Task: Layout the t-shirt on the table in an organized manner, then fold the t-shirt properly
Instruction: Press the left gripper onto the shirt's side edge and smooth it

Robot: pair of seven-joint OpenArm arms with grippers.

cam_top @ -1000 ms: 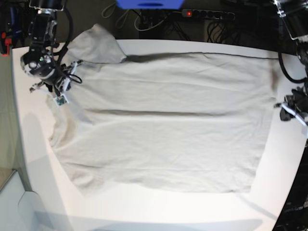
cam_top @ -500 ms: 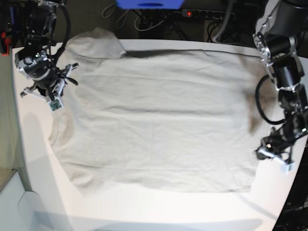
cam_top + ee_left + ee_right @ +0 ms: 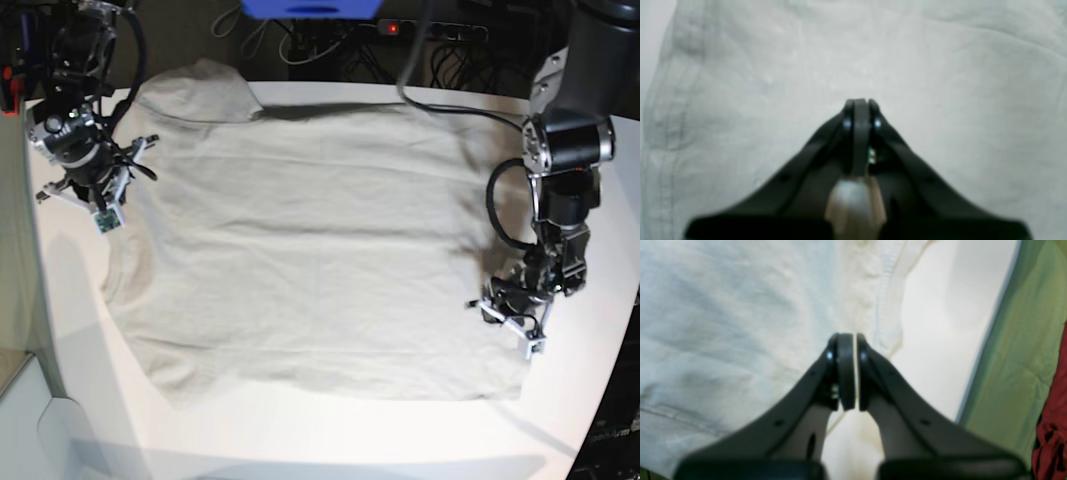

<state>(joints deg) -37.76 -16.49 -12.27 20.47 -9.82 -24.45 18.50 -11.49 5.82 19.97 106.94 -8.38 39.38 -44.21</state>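
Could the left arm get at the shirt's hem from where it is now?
Probably yes. The left gripper hangs over the shirt near that hem, jaws shut, with nothing lying between them. It would likely need to open its jaws first.

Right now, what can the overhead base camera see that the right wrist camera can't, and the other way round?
Only the base view shows the whole t-shirt spread flat on the table, both arms, the left gripper over the shirt near its hem, and a power strip behind. Only the right wrist view shows the stitched collar edge close up, plus green cloth and something red beyond the table. Both show the shut right gripper, beige fabric and white tabletop.
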